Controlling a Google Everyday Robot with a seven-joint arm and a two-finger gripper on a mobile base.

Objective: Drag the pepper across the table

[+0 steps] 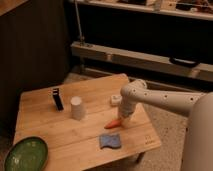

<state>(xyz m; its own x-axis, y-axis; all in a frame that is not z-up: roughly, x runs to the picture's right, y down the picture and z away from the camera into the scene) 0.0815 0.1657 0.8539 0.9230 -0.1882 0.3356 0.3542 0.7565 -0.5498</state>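
The pepper (113, 123), a small slim orange-red tapered thing with one pointed end, lies flat on the low square counter (45, 122) of light bamboo-coloured planks. We see it in the right half of the top, about midway between the far and near edges and closer to the right edge than to the left. Its pointed end aims toward the left edge and its thicker end toward the right.

The claw (123, 119) comes straight down onto that thicker end at the tip of the white jointed arm (165, 99), which reaches in over the right edge. We take the claw as closed narrow, its tip touching the pepper; we cannot tell whether the pepper is pinched or only pressed.

A wavy-edged blue sponge (110, 140) lies just nearer the near edge than the pepper, apart from it. A white cup (77, 108) stands upright around the middle of the counter, left of the pepper. A small black upright block (58, 99) stands beside the cup toward the left edge. A round green plate (26, 153) sits at the near left corner. A white rectangular packet (115, 99) lies toward the far right corner, partly hidden behind the arm.
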